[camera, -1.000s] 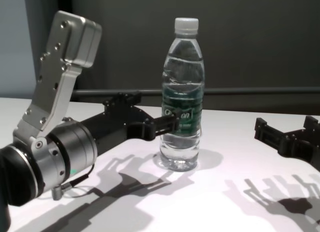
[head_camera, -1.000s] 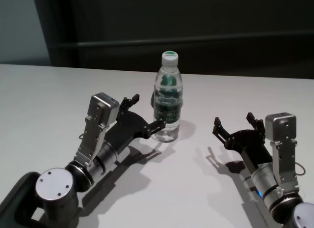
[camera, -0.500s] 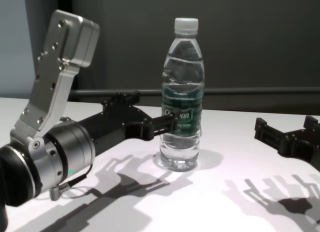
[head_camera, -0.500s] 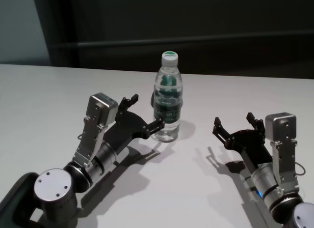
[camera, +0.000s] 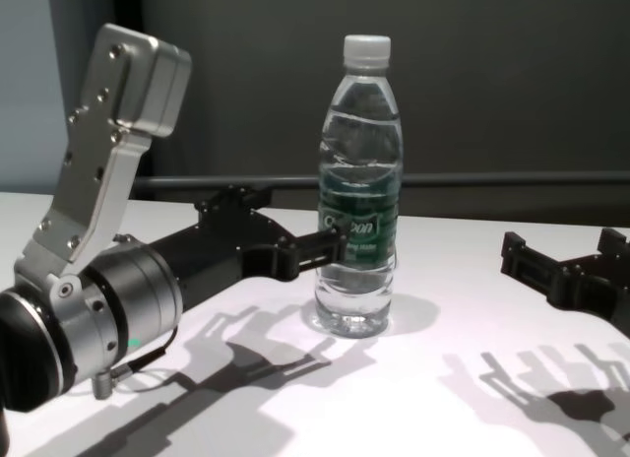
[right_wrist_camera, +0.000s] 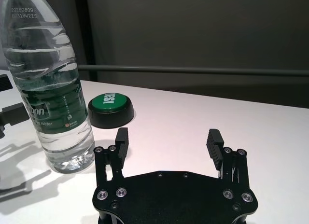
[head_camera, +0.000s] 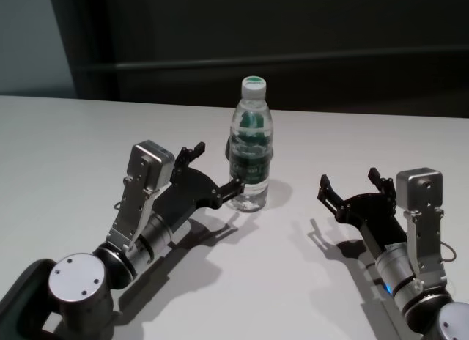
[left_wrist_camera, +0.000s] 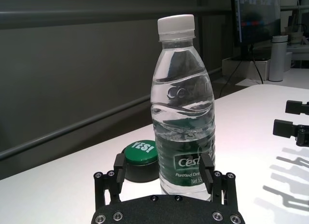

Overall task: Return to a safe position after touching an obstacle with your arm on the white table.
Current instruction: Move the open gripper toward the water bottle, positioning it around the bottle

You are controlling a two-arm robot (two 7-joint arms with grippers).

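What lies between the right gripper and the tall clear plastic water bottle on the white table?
Only bare white table and shadows lie between the open right gripper and the clear plastic water bottle, as the head view shows.

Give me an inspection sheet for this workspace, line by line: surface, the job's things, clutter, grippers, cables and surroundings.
Surface: white table, plain, with shadows of both arms.
Job's things: water bottle upright, white cap on, dark green label, near the table's middle.
Clutter: green push button on a black base, behind the bottle.
Grippers: left gripper open, fingers at the left side of the bottle's lower half; contact cannot be told. Right gripper open, holding nothing, apart from the bottle on its left.
Cables: a thin cable loops under the left wrist.
Surroundings: dark wall with a horizontal rail behind the table; a monitor in the left wrist view.
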